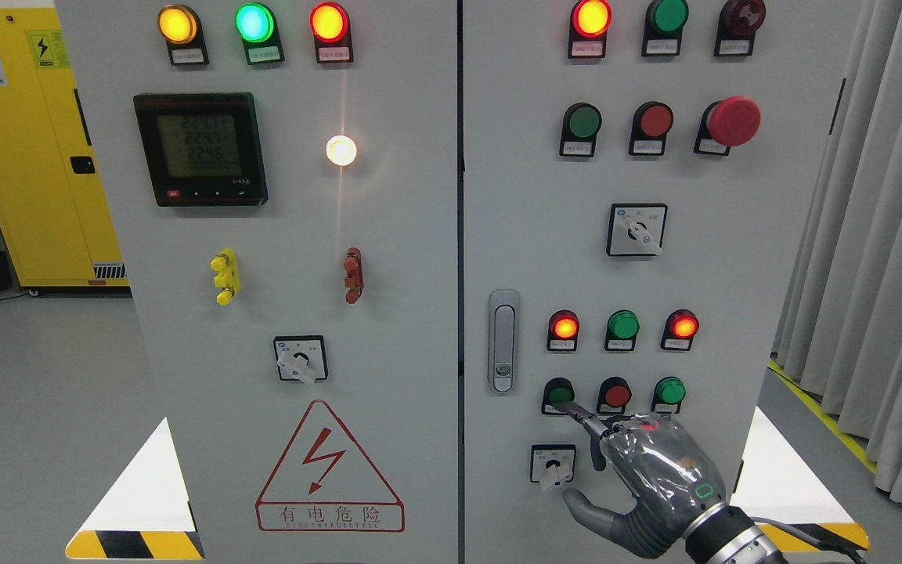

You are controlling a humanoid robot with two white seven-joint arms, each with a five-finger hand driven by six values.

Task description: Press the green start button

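Note:
My right hand, silver and grey, comes in from the lower right in front of the right cabinet door. Its index finger is stretched out and the tip rests on the dark green push button, the leftmost in the lowest button row. The thumb sticks out to the left below and the other fingers are curled in. The hand holds nothing. A red button and a brighter green button sit to the right in the same row. No left arm shows.
Just below the finger is a rotary selector switch. Left of the buttons is the door handle. Above are lit red lamps, a green lamp, another selector and a red mushroom stop button. Curtains hang at right.

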